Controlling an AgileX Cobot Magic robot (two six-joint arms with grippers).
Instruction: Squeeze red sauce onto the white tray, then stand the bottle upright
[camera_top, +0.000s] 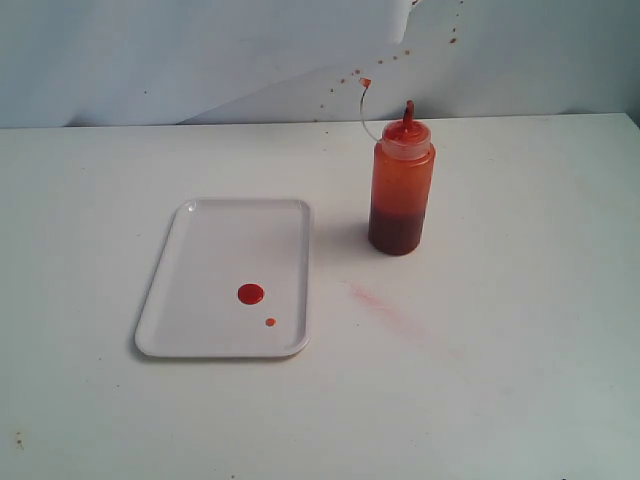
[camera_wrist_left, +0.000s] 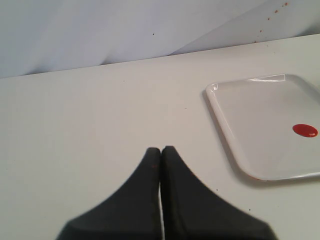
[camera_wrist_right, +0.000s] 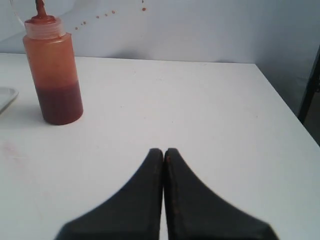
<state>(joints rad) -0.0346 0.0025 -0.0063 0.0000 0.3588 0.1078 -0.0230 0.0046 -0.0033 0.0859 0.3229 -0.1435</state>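
The white tray (camera_top: 205, 270) lies flat on the table, left of centre, with a round blob of red sauce (camera_top: 250, 293) and a smaller drop (camera_top: 270, 321) on it. The bottle (camera_top: 401, 190) stands upright to the tray's right, dark red sauce in its lower part, its small cap (camera_top: 366, 82) dangling on a thin tether. Neither gripper shows in the exterior view. My left gripper (camera_wrist_left: 161, 149) is shut and empty over bare table, with the tray (camera_wrist_left: 227, 122) and sauce blob (camera_wrist_left: 304, 130) off to one side. My right gripper (camera_wrist_right: 163, 150) is shut and empty, well apart from the bottle (camera_wrist_right: 53, 70).
A faint pinkish smear (camera_top: 380, 300) marks the table in front of the bottle. Small red spatters (camera_top: 345, 80) dot the pale back wall. The table's side edge (camera_wrist_right: 287, 107) and a dark post (camera_wrist_right: 311, 80) show in the right wrist view.
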